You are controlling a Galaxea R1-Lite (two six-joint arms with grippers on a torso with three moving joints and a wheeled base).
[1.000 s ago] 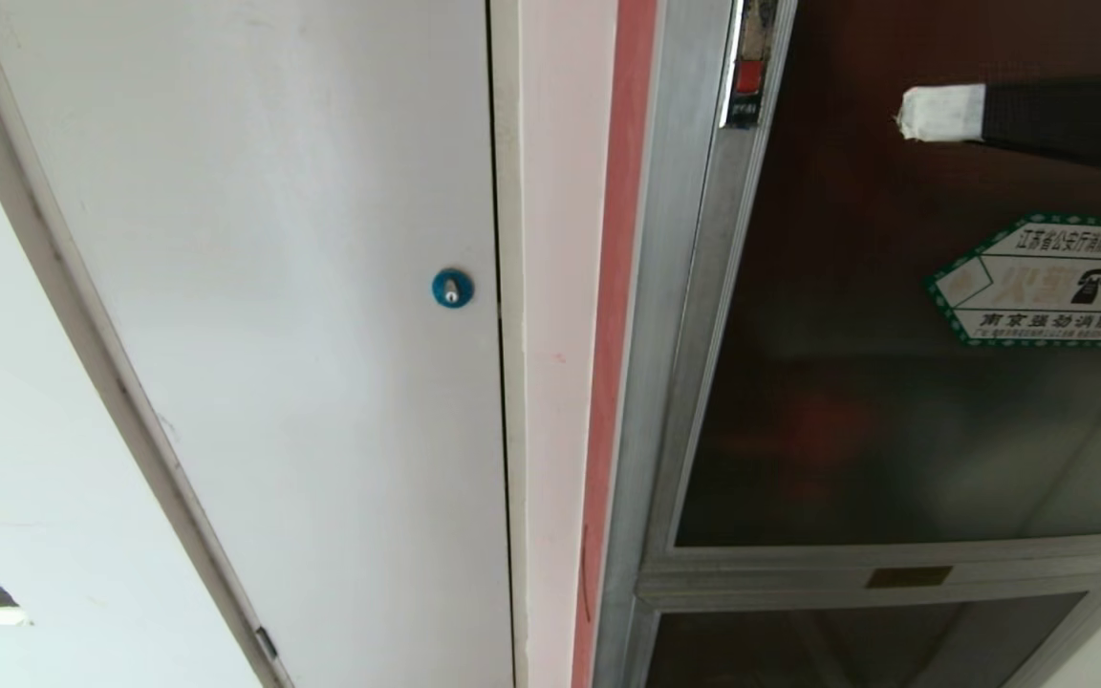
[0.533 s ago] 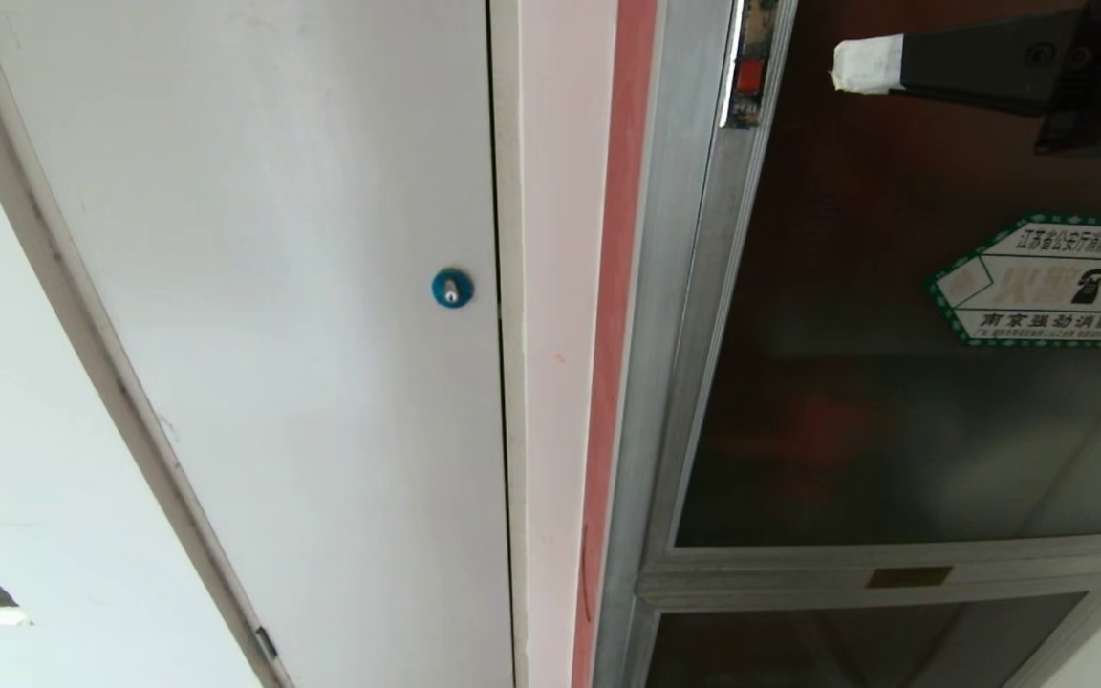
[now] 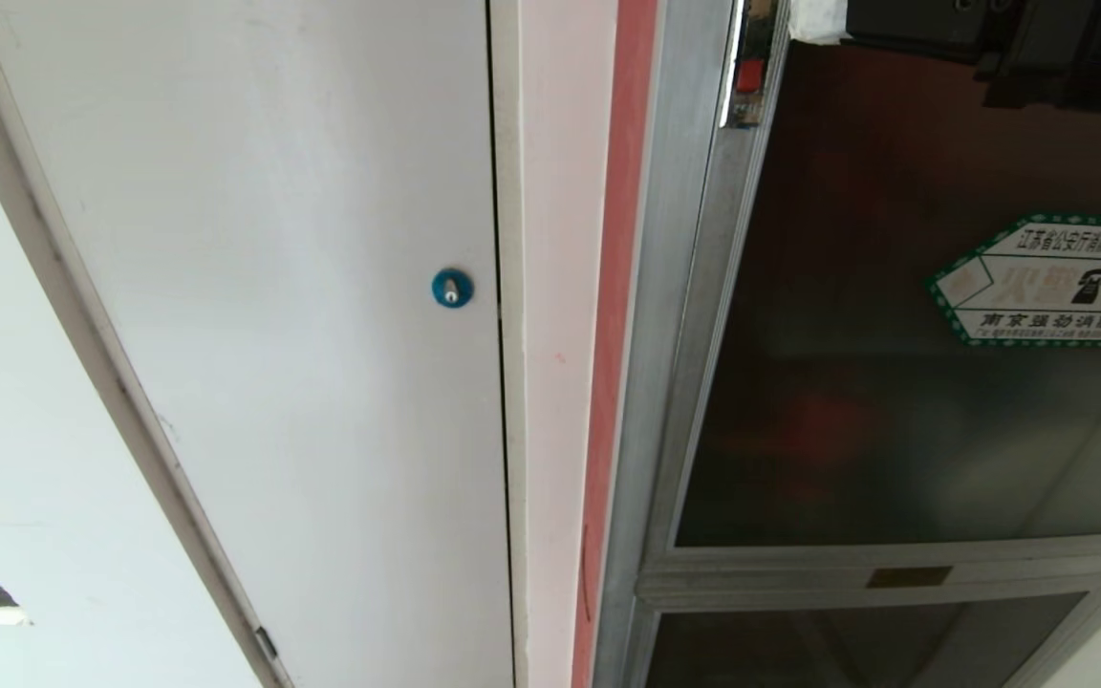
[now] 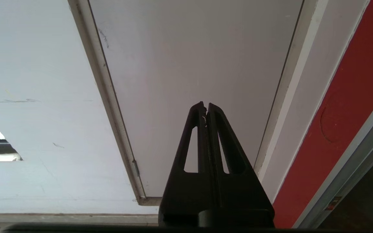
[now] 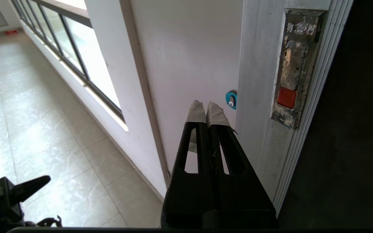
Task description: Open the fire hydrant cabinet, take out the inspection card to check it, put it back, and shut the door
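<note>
The fire hydrant cabinet [image 3: 675, 287] fills the right of the head view, its aluminium frame standing beside a red strip. Its door [image 3: 895, 430], dark glass with a green-bordered sticker [image 3: 1047, 282], is closed. A worn latch plate with a red button [image 3: 749, 76] sits on the frame's left edge, also seen in the right wrist view [image 5: 287, 97]. My right gripper [image 3: 813, 19], shut with taped tips and holding nothing, is at the top edge just right of that latch [image 5: 207, 108]. My left gripper [image 4: 205, 106] is parked and shut. The inspection card is hidden.
A white panel door [image 3: 273, 287] with a blue round lock [image 3: 452, 288] stands left of the cabinet. A smaller lower glass panel [image 3: 847, 640] lies under the door. The right wrist view shows tiled floor [image 5: 44, 129] and a window wall [image 5: 76, 48].
My right gripper has risen and moved left across the glass, from beside the sticker's top up to the latch at the picture's top edge. Nothing else has moved.
</note>
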